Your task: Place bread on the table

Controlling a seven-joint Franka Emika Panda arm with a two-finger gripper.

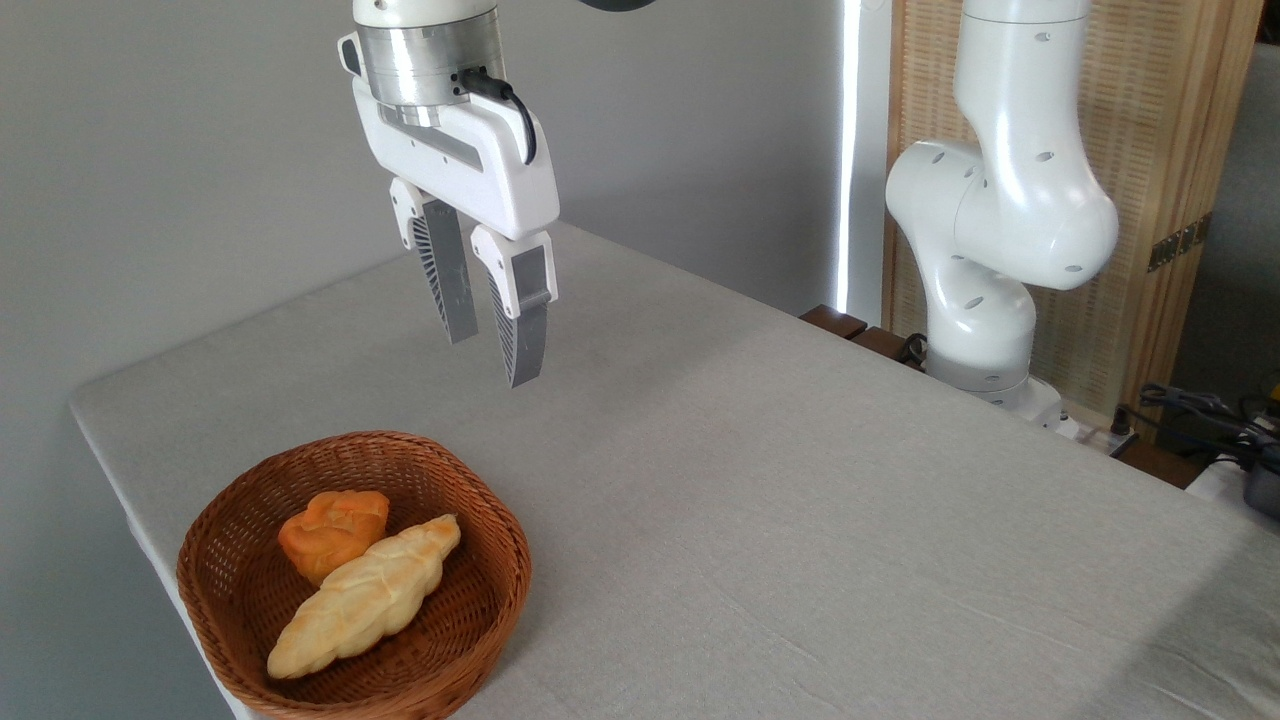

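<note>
The bread, a small round orange bun with a lumpy top, lies in the brown wicker basket at the lower left, partly overlapped by a long pale braided loaf. The basket stands on the table, which is covered in light grey-beige cloth. My gripper hangs in the air well above the table, up and to the right of the basket. Its two grey fingers point down, wide apart, with nothing between them.
The arm's white base and lower joints rise at the table's far right edge. Cables and a dark device lie beyond that edge. A slatted wooden screen stands behind. The table's left edge runs close to the basket.
</note>
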